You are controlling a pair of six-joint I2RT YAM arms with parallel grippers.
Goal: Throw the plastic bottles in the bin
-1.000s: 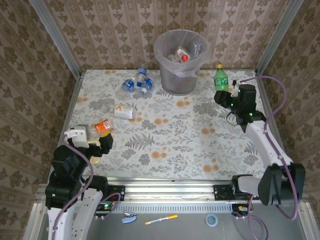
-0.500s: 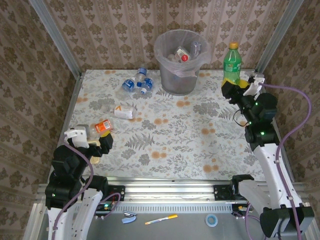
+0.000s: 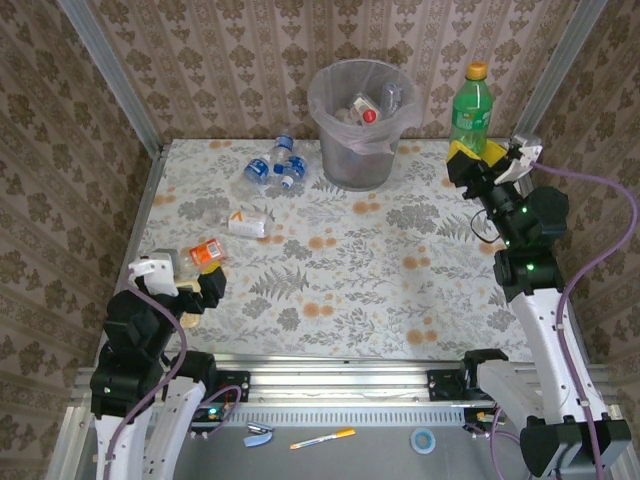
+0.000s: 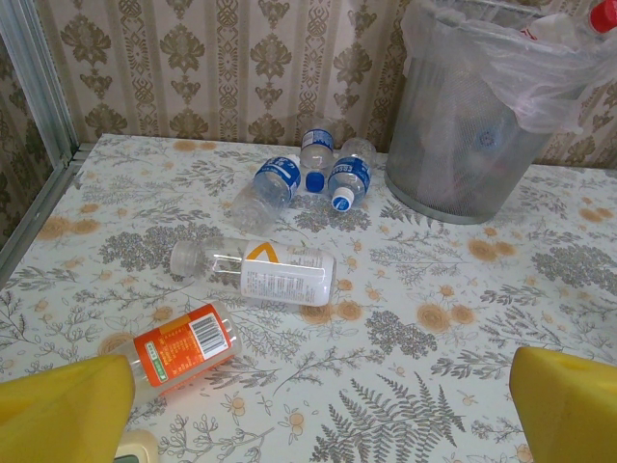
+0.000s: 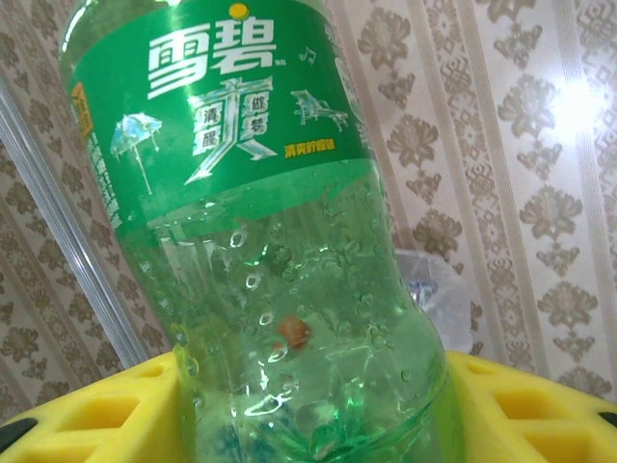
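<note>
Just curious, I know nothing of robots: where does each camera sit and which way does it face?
Top external: above and behind, looking down on the table; both arms show, the right pincer holding the green bottle.
Left wrist: on the left arm, facing the bin; left pincer open.
Right wrist: on the right arm, facing the green bottle between yellow pads.
Top and left wrist share the bin.

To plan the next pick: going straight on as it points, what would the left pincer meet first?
Probably the back wall, after passing over the orange-labelled bottle, just ahead and left of centre in the wrist view; the white-labelled bottle lies farther. Depth is unclear.
</note>
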